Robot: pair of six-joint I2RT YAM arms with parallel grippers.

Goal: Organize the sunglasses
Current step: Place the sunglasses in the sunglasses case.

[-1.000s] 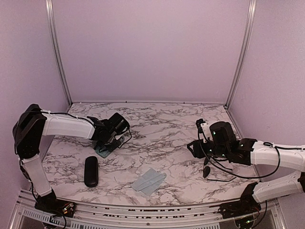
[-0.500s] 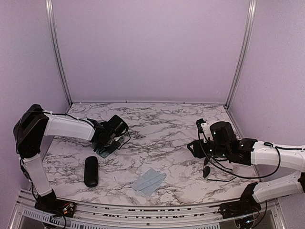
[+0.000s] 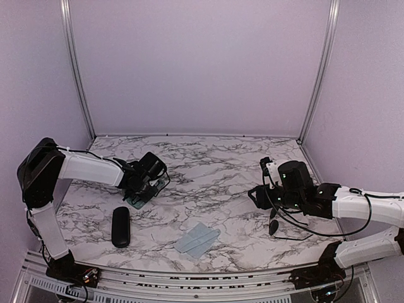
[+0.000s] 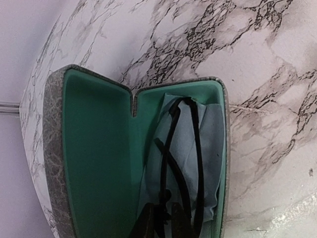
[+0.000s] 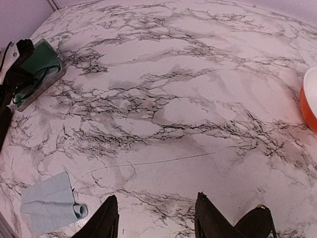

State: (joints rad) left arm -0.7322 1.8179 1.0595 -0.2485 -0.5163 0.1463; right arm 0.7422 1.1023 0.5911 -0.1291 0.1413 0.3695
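**At the left of the worktop (image 3: 214, 170), one pair of sunglasses (image 4: 167, 153) lies in the open case (image 4: 99, 148)**

Seen from the left wrist, the grey-skinned case is spread open, teal lining up. The thin black frame rests in its right-hand half on a pale blue cloth (image 4: 213, 148). The left pincer (image 3: 145, 184) hangs right over the case. Its fingertips are only dark shapes at the bottom edge of that view, close together at the near end of the frame, and I cannot tell whether they pinch it. Below the case in the overhead view lies a glossy black oval case (image 3: 120, 226), shut, and at lower centre a second blue cloth (image 3: 197, 238). At lower right the second pair (image 3: 274, 226) lies on the marble under the right arm. The right pincer (image 5: 156, 201) hovers above bare worktop, jaws parted, holding nothing.
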